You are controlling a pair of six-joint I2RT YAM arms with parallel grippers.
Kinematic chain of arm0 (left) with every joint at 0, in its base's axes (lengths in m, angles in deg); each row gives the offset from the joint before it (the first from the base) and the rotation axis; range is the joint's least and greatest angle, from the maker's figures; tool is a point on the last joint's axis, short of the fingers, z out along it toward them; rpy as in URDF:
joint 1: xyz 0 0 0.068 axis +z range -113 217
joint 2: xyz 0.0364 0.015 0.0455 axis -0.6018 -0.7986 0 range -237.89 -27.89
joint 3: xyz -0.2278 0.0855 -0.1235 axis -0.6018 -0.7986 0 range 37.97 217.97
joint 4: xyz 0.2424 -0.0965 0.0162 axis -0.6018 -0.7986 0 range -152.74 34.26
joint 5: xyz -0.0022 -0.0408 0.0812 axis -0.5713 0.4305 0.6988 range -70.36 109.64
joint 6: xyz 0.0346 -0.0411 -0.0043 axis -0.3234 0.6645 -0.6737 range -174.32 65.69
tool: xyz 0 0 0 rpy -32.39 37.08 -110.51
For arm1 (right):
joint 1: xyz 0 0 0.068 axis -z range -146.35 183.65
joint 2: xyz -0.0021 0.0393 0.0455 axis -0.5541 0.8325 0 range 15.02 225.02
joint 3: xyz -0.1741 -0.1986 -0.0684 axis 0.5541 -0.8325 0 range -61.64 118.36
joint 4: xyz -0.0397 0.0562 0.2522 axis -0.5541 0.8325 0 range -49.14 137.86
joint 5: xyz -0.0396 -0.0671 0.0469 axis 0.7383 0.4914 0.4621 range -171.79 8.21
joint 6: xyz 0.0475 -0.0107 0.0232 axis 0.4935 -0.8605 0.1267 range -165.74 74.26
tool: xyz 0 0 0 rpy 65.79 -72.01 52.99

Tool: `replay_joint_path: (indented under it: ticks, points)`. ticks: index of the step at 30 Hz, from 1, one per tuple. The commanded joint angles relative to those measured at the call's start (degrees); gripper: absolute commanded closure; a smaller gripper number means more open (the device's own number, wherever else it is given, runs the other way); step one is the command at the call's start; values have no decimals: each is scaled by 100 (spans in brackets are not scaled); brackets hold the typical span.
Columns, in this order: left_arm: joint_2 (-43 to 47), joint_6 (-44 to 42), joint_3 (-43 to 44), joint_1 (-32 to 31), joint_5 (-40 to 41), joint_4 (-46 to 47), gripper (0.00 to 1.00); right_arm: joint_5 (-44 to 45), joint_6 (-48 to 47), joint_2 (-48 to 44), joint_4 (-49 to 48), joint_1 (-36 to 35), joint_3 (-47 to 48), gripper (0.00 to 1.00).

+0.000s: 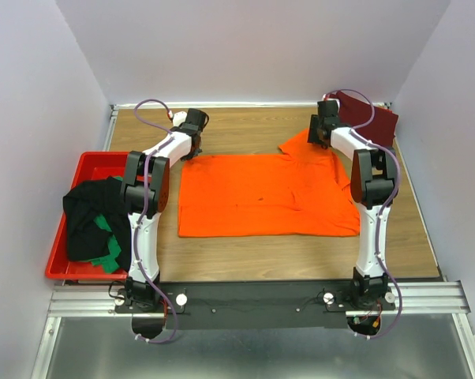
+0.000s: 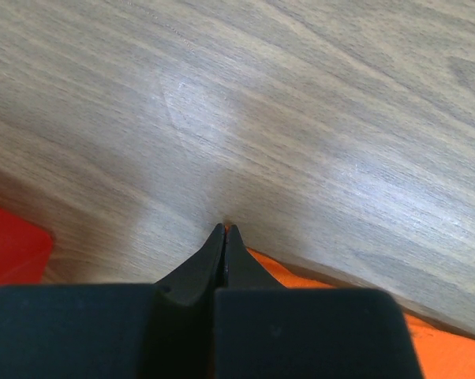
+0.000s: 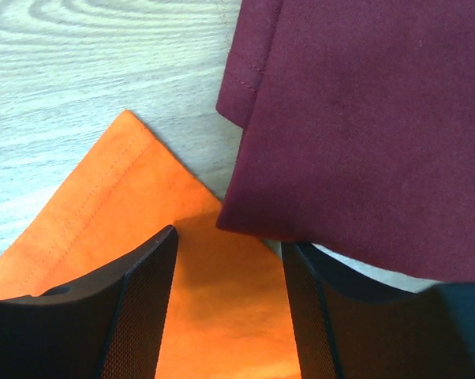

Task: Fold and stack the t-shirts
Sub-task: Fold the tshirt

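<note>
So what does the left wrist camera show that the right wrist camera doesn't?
Only the left wrist view: the left gripper, shut, its tips at the edge of the orange t-shirt, and a corner of the red bin. Only the right wrist view: the right gripper, open above that shirt's sleeve, and the maroon t-shirt beside it. Both: the orange t-shirt and the wooden table.

Bright even overhead light, soft shadows, pale glare on the table (image 2: 198, 110) — left pincer (image 2: 224, 230) blurred close-up.
</note>
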Motion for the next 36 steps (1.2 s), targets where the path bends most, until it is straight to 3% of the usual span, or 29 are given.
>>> replay_joint_path:
  ticks: [1, 7, 17, 22, 36]
  points:
    - [150, -61, -45, 38, 43, 54, 100, -183, 105, 205, 48, 19, -92, 39]
    - [141, -61, -45, 38, 34, 63, 100, -156, 255, 65, 48, 28, -312, 53]
    - [150, -70, -54, 55, 17, 80, 100, -174, 413, -32, 48, 19, -356, 93]
    - [194, -79, -62, 82, -1, 107, 100, -104, 501, -260, 48, 19, -418, 100]
    - [527, -17, -124, 134, -62, 230, 100, 274, 518, -1385, 48, 28, -725, 100]
